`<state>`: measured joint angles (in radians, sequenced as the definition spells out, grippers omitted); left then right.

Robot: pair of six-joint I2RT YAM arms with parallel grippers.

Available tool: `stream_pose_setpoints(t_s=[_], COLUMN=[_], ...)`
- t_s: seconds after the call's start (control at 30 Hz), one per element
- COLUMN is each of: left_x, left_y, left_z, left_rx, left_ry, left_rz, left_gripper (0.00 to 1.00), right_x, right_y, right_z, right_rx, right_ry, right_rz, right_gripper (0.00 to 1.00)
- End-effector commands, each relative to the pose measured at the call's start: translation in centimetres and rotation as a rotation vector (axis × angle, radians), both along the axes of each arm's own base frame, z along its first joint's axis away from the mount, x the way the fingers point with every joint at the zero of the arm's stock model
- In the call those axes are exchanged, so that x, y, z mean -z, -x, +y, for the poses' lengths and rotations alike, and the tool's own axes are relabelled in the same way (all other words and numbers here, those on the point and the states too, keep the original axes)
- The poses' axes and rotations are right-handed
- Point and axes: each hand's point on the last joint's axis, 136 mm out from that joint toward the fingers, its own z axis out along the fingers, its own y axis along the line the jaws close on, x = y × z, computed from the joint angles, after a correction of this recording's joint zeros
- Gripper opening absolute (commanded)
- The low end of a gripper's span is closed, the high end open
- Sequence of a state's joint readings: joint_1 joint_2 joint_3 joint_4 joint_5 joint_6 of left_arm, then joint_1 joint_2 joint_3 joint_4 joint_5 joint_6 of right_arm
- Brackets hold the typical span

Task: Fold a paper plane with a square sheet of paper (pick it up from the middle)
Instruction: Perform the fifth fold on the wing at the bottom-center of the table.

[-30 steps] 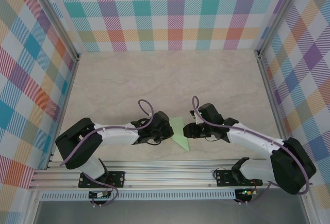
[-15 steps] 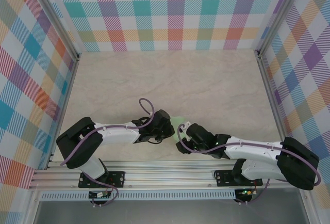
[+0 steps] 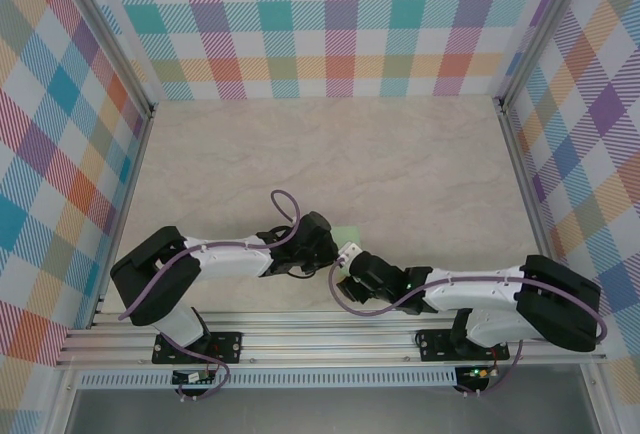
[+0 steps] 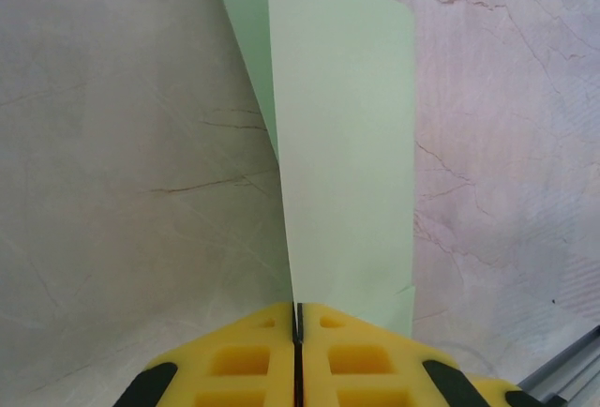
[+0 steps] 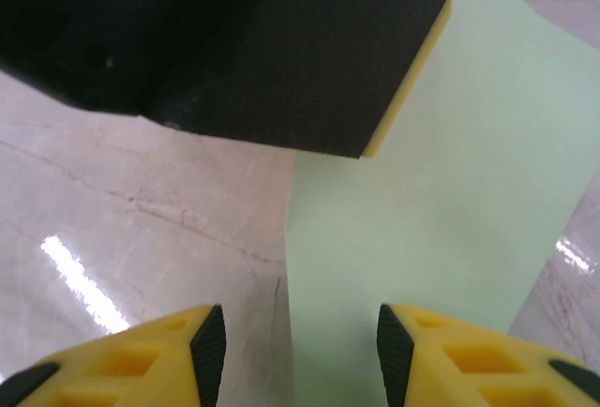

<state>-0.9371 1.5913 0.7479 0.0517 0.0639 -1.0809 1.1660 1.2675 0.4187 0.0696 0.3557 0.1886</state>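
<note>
The left gripper (image 4: 297, 324) has its yellow pads pressed together on the near edge of the thin pale green folded sheet of paper (image 4: 342, 144), probably to keep the layers aligned along the crease over the beige marbled tabletop (image 4: 112, 191). The right gripper (image 5: 298, 339) stands with its jaws apart astride the sheet's edge, apparently ready for a second grip. The left wrist view reveals two overlapping layers. The right wrist view reveals the left finger's black back against the sheet. The top view locates the paper between both wrists, near the front rail.
</note>
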Motion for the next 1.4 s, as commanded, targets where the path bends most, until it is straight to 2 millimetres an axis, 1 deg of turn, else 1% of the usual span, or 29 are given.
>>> stream_pose_setpoints(t_s=[0.0, 0.2, 0.3, 0.4, 0.5, 0.57, 0.67, 0.77, 0.9, 1.03, 1.17, 1.37], left_x=[-0.7, -0.8, -0.9, -1.0, -1.2, -1.2, -1.4, -1.5, -1.7, -1.8, -1.9, -1.9], left_y=[-0.6, -0.6, -0.6, -0.7, -0.7, -0.7, -0.7, -0.7, -0.7, -0.7, -0.8, -0.8], left_z=[-0.6, -0.7, -0.9, -0.8, -0.6, -0.3, 0.0, -0.1, -0.4, -0.5, -0.5, -0.6], left_rx=[0.000, 0.003, 0.006, 0.004, -0.002, -0.009, -0.017, -0.014, -0.010, -0.008, -0.007, -0.003], left_ry=[0.024, 0.030, 0.034, 0.038, 0.039, 0.036, 0.039, 0.052, 0.060, 0.062, 0.066, 0.067], left_rz=[-0.003, -0.002, -0.004, -0.008, -0.016, -0.019, -0.025, -0.028, -0.028, -0.028, -0.028, -0.028], left_gripper=[0.08, 0.08, 0.08, 0.08, 0.09, 0.08, 0.08, 0.09, 0.09, 0.09, 0.09, 0.09], right_x=[0.5, 0.4, 0.8, 1.2, 0.8, 0.2, -0.2, -0.8, -0.3, -0.4, -0.6, 0.4], right_y=[-0.5, -0.6, -0.3, -0.2, -0.4, -0.3, 0.0, 0.3, 0.2, -0.6, -1.2, -1.5], right_z=[-0.6, -0.5, -0.1, -0.2, -0.4, -0.7, -1.6, -1.2, -0.8, -0.6, 0.1, 0.3], right_rx=[-0.012, -0.034, -0.066, -0.064, -0.035, -0.014, -0.008, -0.043, -0.068, -0.070, -0.098, -0.100], right_ry=[0.070, 0.113, 0.137, 0.148, 0.119, 0.059, 0.032, 0.003, 0.028, 0.039, 0.047, 0.097], right_rz=[-0.076, -0.119, -0.131, -0.135, -0.144, -0.150, -0.157, -0.166, -0.179, -0.245, -0.305, -0.301], right_gripper=[0.49, 0.48, 0.49, 0.49, 0.50, 0.51, 0.52, 0.55, 0.54, 0.53, 0.52, 0.49])
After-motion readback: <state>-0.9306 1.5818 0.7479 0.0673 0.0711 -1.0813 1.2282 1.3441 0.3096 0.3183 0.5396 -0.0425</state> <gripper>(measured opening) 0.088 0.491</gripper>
